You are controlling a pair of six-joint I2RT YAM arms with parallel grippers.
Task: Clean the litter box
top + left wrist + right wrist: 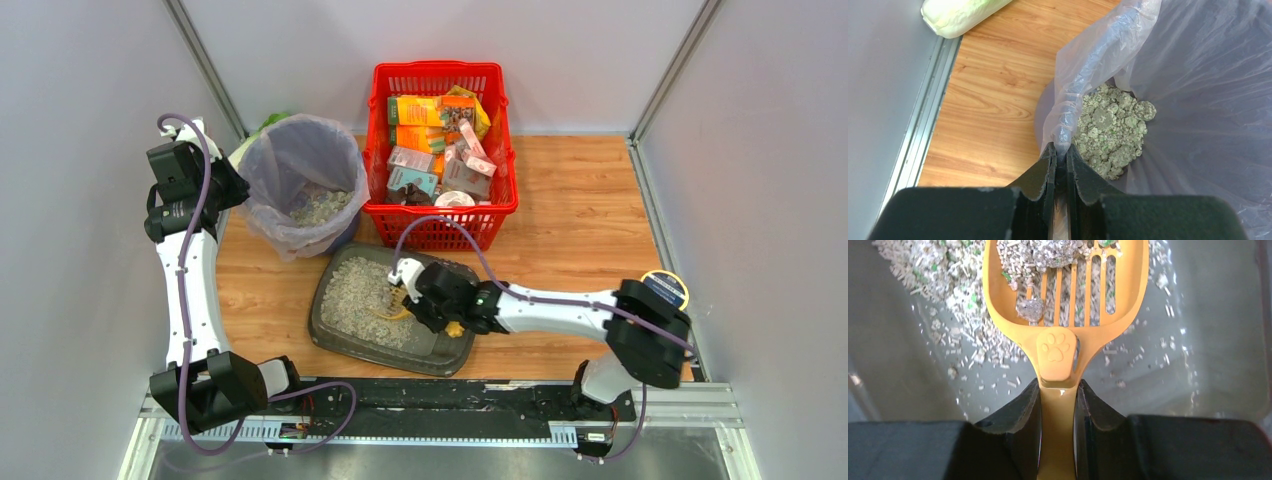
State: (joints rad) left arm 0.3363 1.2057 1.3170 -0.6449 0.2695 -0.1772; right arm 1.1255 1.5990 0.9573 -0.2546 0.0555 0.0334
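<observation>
The litter box [440,352], a shallow dark grey tray with pale gravelly litter [355,295], lies in front of the arms. My right gripper [412,297] [1058,387] is shut on the handle of a yellow slotted scoop [1068,300] [394,306]. The scoop's blade sits low in the litter box [1208,340] and carries pellets and a grey clump [1029,309]. My left gripper [232,188] [1061,150] is shut on the rim of the bag [1088,65] lining the round bin [300,185], where dumped clumps [1110,130] lie at the bottom.
A red mesh basket [440,225] full of packets stands behind the litter box, right of the bin. A pale green vegetable [955,15] lies by the left wall. Grey walls close in left, right and back. A yellow-ringed disc [665,290] sits at the right.
</observation>
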